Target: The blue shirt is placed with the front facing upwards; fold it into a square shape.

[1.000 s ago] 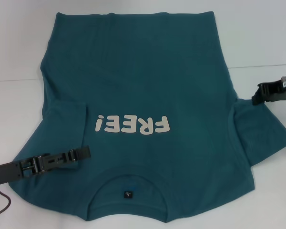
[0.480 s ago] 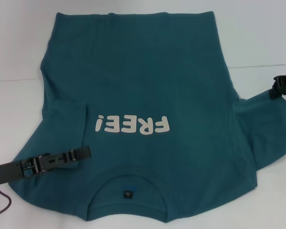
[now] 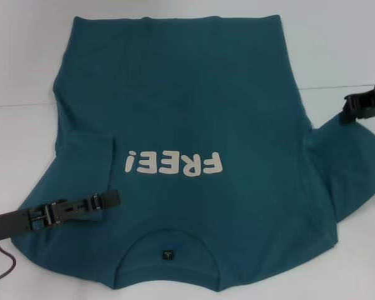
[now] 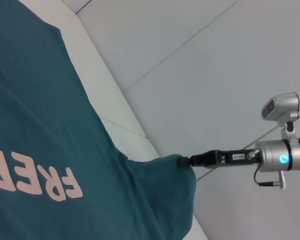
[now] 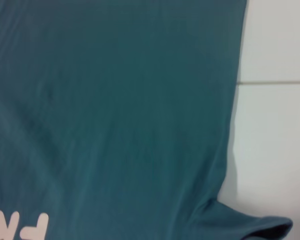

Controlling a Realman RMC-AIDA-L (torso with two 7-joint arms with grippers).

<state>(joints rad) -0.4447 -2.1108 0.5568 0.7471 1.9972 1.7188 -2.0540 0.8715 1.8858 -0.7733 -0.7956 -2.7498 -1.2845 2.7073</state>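
The blue shirt (image 3: pixel 187 106) lies front up on the white table, its collar and dark neck label (image 3: pixel 167 254) nearest me and the cream "FREE!" lettering (image 3: pixel 175 164) upside down. One sleeve (image 3: pixel 81 162) is folded inward over the body. My left gripper (image 3: pixel 114 198) is held over the shirt just below that fold. At the far right, my right gripper (image 3: pixel 349 111) is shut on the edge of the other sleeve (image 3: pixel 344 169), which bulges up off the table. The left wrist view shows that pinch, right gripper (image 4: pixel 182 161) on the raised sleeve (image 4: pixel 165 190). The right wrist view shows mostly shirt body (image 5: pixel 115 100).
The white table (image 3: pixel 337 50) has bare surface to the right of the shirt and behind it, crossed by a thin seam line (image 3: pixel 337 86). A dark cable (image 3: pixel 3 269) loops under my left arm at the near left edge.
My right gripper swung out to the right, then came back inward holding the sleeve edge. That sleeve, flat a second ago, is now lifted and bunched. The left gripper has not moved.
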